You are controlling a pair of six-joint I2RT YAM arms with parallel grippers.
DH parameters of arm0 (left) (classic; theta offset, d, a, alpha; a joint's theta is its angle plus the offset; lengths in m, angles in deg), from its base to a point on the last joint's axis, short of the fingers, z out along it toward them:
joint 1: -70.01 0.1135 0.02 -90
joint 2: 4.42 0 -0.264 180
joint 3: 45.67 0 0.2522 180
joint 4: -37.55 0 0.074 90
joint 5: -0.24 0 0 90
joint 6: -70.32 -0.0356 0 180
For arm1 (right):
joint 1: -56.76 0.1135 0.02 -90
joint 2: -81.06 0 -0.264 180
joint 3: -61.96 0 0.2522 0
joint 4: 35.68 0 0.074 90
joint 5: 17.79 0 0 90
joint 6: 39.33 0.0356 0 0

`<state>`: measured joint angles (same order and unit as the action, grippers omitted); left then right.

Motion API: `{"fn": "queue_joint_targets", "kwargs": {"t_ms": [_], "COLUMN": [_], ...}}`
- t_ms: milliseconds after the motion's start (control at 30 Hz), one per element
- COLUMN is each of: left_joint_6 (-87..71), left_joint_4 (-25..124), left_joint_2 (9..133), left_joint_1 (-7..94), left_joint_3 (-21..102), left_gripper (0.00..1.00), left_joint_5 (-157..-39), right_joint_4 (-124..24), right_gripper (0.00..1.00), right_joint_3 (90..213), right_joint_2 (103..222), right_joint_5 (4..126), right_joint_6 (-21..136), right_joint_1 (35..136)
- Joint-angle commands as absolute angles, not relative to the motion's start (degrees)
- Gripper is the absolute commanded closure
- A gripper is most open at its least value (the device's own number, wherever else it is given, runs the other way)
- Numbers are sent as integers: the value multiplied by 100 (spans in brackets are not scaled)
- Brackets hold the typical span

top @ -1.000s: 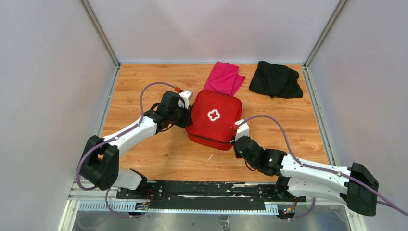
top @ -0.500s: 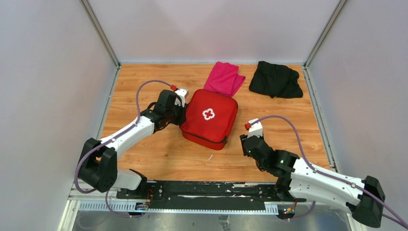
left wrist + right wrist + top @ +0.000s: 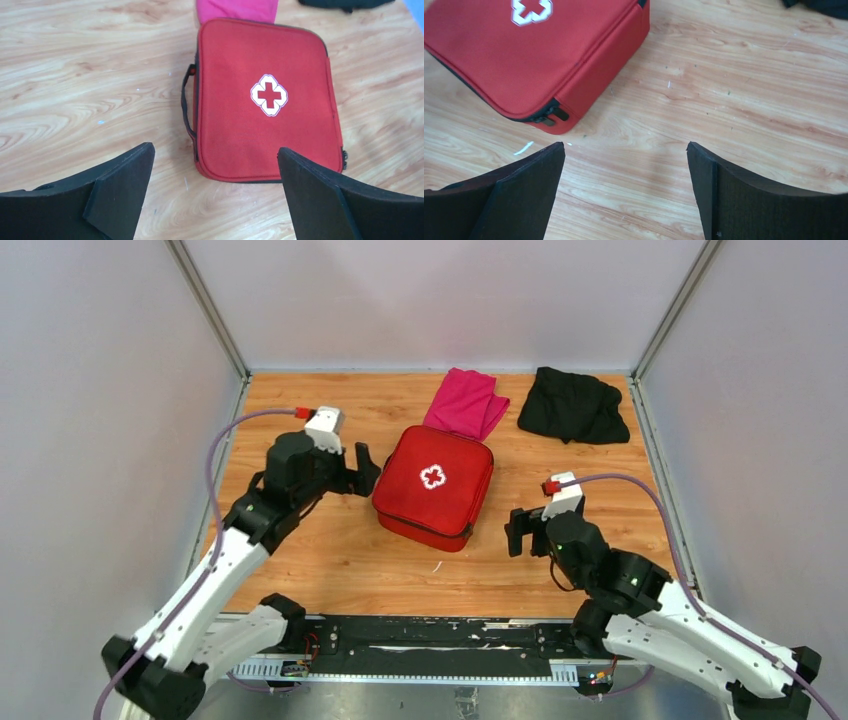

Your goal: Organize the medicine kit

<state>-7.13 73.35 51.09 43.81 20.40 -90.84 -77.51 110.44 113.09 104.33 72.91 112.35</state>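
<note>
The medicine kit (image 3: pixel 433 485), a red zip case with a white cross on its lid, lies shut and flat on the wooden table. It also fills the middle of the left wrist view (image 3: pixel 265 100), black handle toward the left, and the upper left of the right wrist view (image 3: pixel 534 45), zipper pulls at its near corner. My left gripper (image 3: pixel 365 468) (image 3: pixel 215 150) hovers open just left of the kit, touching nothing. Off the kit's right side, my right gripper (image 3: pixel 518 532) (image 3: pixel 625 145) stands open over bare wood with nothing between its fingers.
A folded pink cloth (image 3: pixel 465 402) (image 3: pixel 237 9) lies just behind the kit. A crumpled black cloth (image 3: pixel 573 405) (image 3: pixel 824 5) sits at the back right. Grey walls with metal rails (image 3: pixel 215 315) bound the table on three sides.
Both grippers have opened and pulled back from the kit, the left toward the left, the right toward the right. The kit has slid slightly left.
</note>
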Motion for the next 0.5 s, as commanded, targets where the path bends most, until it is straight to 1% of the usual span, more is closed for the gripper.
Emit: {"fn": "queue_joint_targets", "kwargs": {"t_ms": [0, 133, 267, 400, 467], "left_joint_6": [-24, 327, 409, 246, 296], "left_joint_4": [7937, 8642, 9349, 9451, 9488], "left_joint_2": [4147, 3163, 2185, 1222, 967], "left_joint_1": [4417, 4417, 4417, 4417, 4417], "left_joint_3": [1657, 1372, 1262, 1379, 1386], "left_gripper": [0, 0, 0, 0, 0], "left_joint_5": [-8423, -8286, -7955, -7938, -7721], "right_joint_4": [-8536, -9104, -9202, -9308, -9394], "right_gripper": [3, 2, 2, 3, 3], "right_joint_3": [11470, 11803, 11940, 12072, 12101], "right_joint_2": [11302, 11445, 11360, 11172, 11102], "right_joint_5": [9824, 9731, 9492, 9614, 9794], "right_joint_6": [7215, 7296, 7216, 6963, 6906], "right_joint_1": [10977, 10677, 10427, 10376, 10373]}}
